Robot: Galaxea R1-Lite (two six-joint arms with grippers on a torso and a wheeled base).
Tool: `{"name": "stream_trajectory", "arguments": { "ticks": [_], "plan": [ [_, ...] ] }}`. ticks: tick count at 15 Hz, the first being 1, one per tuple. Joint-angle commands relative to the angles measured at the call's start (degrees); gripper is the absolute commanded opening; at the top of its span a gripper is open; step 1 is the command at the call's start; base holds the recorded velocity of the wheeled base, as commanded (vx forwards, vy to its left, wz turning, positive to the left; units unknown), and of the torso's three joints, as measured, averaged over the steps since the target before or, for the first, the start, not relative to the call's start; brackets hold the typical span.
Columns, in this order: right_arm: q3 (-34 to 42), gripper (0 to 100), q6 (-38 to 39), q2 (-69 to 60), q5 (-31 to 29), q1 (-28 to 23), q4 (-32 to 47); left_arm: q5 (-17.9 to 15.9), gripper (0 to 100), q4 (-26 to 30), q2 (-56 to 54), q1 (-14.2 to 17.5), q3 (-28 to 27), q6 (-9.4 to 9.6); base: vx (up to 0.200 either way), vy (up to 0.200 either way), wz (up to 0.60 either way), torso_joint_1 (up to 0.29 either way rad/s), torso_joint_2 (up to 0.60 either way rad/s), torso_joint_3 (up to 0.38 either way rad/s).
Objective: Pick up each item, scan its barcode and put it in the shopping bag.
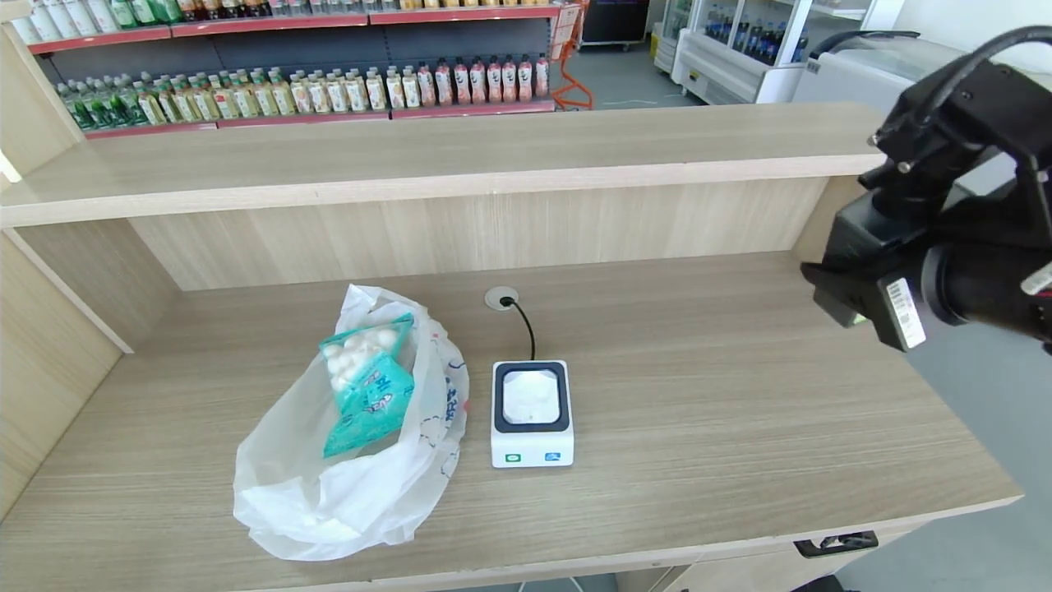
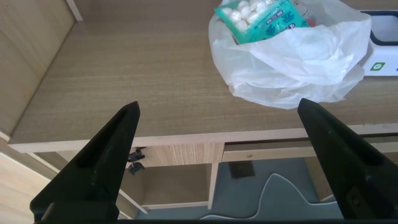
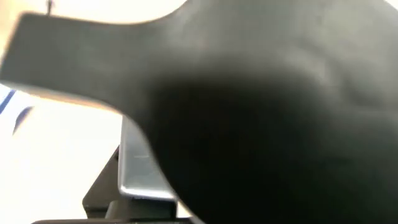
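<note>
A white plastic shopping bag (image 1: 345, 493) lies open on the wooden counter (image 1: 740, 395), left of centre. A teal packet of white round sweets (image 1: 370, 386) stands inside it, its top sticking out of the mouth. Just to the right of the bag sits the white barcode scanner (image 1: 532, 411) with its dark-framed window facing up. My left gripper (image 2: 217, 162) is open and holds nothing; it is low, off the counter's front edge, with the bag (image 2: 292, 62) and packet (image 2: 261, 15) beyond it. My right arm's wrist (image 1: 904, 279) is raised over the counter's right end.
A black cable (image 1: 524, 325) runs from the scanner to a grommet at the back. A raised wooden ledge (image 1: 460, 181) bounds the rear and a side wall (image 1: 57, 329) the left. Bottle shelves (image 1: 312, 90) stand behind. A dark shape (image 3: 261, 112) covers the right wrist view.
</note>
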Motion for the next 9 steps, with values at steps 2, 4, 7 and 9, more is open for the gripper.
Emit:
{"name": "stream_trajectory", "arguments": {
  "ticks": [2, 4, 7, 9],
  "plan": [
    [-16.8, 0, 22.2, -0.3, 10.9, -6.6, 28.7, 0.0, 100, 0.0, 0.0, 0.0, 0.0, -0.01, 0.000, 0.000, 0.00, 0.000, 0.00, 0.000],
    [-17.0, 0, 19.4, -1.1, 19.9, -10.9, 28.1, 0.0, 100, 0.0, 0.1, 0.0, 0.0, -0.01, 0.000, 0.000, 0.00, 0.000, 0.00, 0.000],
    [-14.3, 0, 19.5, -0.8, 25.4, -13.1, 24.8, 0.0, 100, 0.0, 0.1, 0.0, 0.0, -0.01, 0.000, 0.000, 0.00, 0.000, 0.00, 0.000],
    [-13.7, 0, 19.4, 1.0, 25.2, -14.5, 24.7, 0.0, 100, 0.0, 0.1, 0.0, 0.0, -0.01, 0.000, 0.000, 0.00, 0.000, 0.00, 0.000]
  ]
}}
